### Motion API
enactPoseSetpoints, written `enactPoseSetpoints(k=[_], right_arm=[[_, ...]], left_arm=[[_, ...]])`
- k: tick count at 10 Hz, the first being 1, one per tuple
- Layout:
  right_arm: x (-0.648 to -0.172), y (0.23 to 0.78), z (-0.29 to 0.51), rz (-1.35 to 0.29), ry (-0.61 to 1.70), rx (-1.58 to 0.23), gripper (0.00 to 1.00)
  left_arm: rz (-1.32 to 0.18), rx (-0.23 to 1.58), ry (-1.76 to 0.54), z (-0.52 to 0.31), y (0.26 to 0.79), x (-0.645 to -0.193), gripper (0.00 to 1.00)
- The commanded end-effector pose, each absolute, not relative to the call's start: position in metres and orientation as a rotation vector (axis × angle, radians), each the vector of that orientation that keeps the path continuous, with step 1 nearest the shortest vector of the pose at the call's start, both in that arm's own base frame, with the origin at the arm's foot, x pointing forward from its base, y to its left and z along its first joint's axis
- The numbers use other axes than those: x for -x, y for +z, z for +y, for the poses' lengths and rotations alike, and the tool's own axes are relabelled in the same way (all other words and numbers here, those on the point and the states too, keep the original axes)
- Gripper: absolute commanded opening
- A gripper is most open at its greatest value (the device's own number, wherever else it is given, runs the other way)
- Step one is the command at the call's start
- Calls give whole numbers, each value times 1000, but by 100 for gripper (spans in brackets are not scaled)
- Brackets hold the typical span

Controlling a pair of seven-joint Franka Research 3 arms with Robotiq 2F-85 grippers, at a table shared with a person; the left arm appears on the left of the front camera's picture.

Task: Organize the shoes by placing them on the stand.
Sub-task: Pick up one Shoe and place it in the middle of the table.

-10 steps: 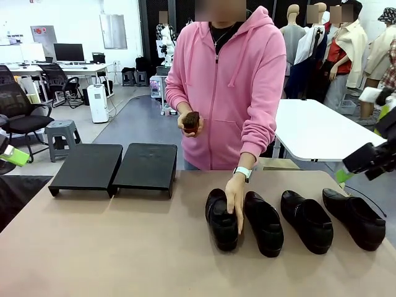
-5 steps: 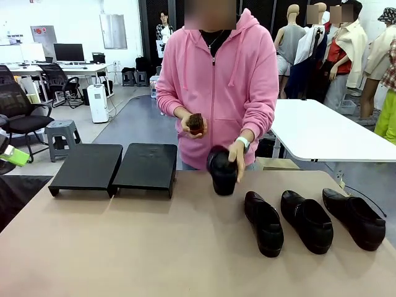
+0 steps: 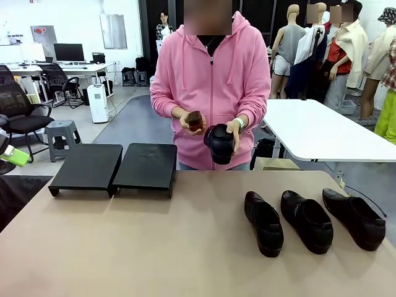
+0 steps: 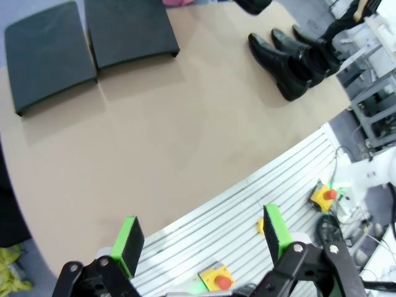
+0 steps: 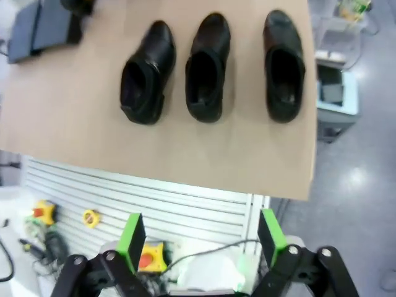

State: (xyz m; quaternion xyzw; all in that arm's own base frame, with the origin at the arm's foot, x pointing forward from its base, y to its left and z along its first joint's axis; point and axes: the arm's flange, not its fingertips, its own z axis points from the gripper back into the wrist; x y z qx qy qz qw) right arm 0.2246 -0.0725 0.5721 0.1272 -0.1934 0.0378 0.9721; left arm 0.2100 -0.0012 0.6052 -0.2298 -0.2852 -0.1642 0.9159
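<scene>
Three glossy black shoes lie in a row on the right half of the table: one [image 3: 264, 223], one [image 3: 307, 220] and one [image 3: 355, 218]. A person in a pink hoodie holds another shoe [image 3: 219, 143] at waist height in one hand and a small brown block [image 3: 194, 120] in the other. The black stand [image 3: 146, 166] sits bare at the far left, in two sections. My left gripper [image 4: 203, 238] hangs open high over the near table edge, holding nothing. My right gripper [image 5: 199, 232] is open too, high above the ribbed rail.
The tan table [image 3: 154, 247] has wide free room in its middle and front. Red-and-yellow stop buttons [image 4: 216, 281] sit on the ribbed rail below the near edge. A white table [image 3: 322, 133] stands behind the person, at the right.
The person lifted the leftmost shoe off the table and raised it to waist height. The right arm, seen at the right edge a second ago, has left the front view.
</scene>
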Motion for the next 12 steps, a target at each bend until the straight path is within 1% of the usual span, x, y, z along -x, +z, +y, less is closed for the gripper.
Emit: enactPoseSetpoints(k=[1,4,5,6,7,10,11,12], right_arm=[[-279,532,-34,-274,83,-197,96],[-336,477,15,-135,93,-168,96],[-346,463,27,-98,103,-159,96],[-344,475,33,-148,122,-130,96],[-335,469,21,-110,124,-152,96],[-335,469,21,-110,124,-152,96],[-339,465,25,-109,125,-148,96],[-372,446,23,-67,128,-160,96]], left_arm=[[-587,491,-350,1,606,-210,100],[-587,491,-350,1,606,-210,100],[-587,491,-350,1,606,-210,100],[-587,491,-350,1,606,-210,100],[-587,491,-350,1,606,-210,100],[-587,491,-350,1,606,-210,100],[-587,491,-350,1,606,-210,100],[-587,491,-350,1,606,-210,100]])
